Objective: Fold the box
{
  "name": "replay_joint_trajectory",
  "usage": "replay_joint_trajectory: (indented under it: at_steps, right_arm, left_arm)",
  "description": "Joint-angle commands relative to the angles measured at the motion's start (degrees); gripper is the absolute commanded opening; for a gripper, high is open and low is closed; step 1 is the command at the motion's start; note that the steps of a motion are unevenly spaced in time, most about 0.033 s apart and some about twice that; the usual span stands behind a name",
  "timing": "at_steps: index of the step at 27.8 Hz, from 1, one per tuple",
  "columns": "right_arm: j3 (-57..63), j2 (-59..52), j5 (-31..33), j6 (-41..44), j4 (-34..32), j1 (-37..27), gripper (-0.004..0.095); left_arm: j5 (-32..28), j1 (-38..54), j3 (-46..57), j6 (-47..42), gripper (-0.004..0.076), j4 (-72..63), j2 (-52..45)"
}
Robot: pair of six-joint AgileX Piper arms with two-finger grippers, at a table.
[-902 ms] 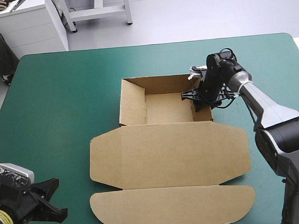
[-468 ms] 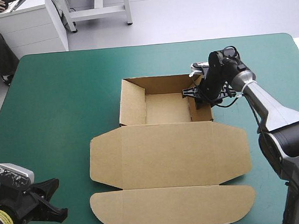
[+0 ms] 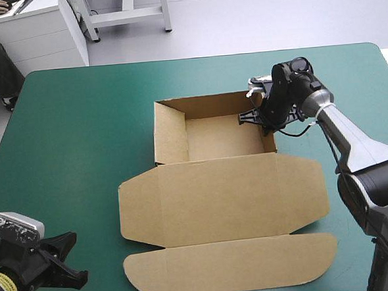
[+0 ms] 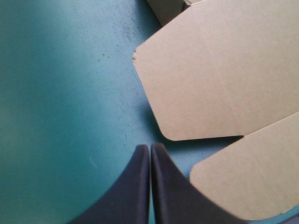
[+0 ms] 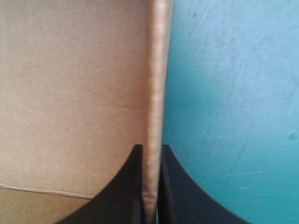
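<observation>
The brown box (image 3: pixel 216 184) lies mid-table as an open tray with raised walls, its lid and front flap flat toward the near edge. My right gripper (image 3: pixel 263 117) is shut on the box's right wall; in the right wrist view the wall's edge (image 5: pixel 156 93) runs upright between the black fingers (image 5: pixel 133 186), tray inside on one side, teal-green cover on the other. My left gripper (image 3: pixel 68 262) hovers high at the near left corner, shut on nothing. In the left wrist view its fingers (image 4: pixel 150 151) meet, with the lid's rounded corner (image 4: pixel 210 70) and front flap (image 4: pixel 252 177) ahead.
Bare teal-green cover (image 3: pixel 74 133) spreads left of the box and along the far edge. A white cabinet (image 3: pixel 35 30) stands beyond the table's far left corner.
The right gripper has closed on the box's right wall. The whole sheet, lid and flap included, has shifted slightly right. The left arm is unmoved.
</observation>
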Motion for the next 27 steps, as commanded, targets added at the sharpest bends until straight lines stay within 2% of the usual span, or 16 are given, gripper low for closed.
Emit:
replay_joint_trajectory:
  at_steps: [1, 4, 9, 14, 18, 25, 27]
  right_arm:
    - [-5.7, -7.2, 1.1, -1.3, -4.7, -1.6, -0.0020]
    - [-8.2, -10.2, 1.1, -2.8, -9.4, -5.1, -0.0020]
    - [-9.6, -12.5, 1.1, -3.7, -16.7, -14.7, -0.0020]
    - [-9.6, -11.8, -0.4, -4.4, -15.4, -25.7, -0.0020]
    - [-9.5, -10.3, -2.7, -4.4, -13.4, -32.2, -0.0020]
    - [-9.5, -7.4, -7.5, -3.9, -13.0, -40.0, -0.0017]
    - [-9.5, -5.9, -6.7, -3.9, -12.9, -42.5, 0.0025]
  left_arm:
    - [-2.6, -0.2, -1.5, -0.6, -0.0010, -0.2, 0.6]
    - [-2.3, -0.2, -1.5, -0.6, -0.0010, -0.2, 0.6]
    - [-2.1, -0.2, -1.5, -0.6, -0.0010, -0.2, 0.6]
    - [-1.5, -0.2, -1.5, -0.6, -0.0010, -0.2, 0.6]
    - [-1.5, -0.2, -1.5, -0.6, -0.0010, -0.2, 0.6]
    - [-1.4, -0.2, -1.5, -0.6, -0.0010, -0.2, 0.6]
    - [-1.3, -0.2, -1.5, -0.6, -0.0010, -0.2, 0.6]
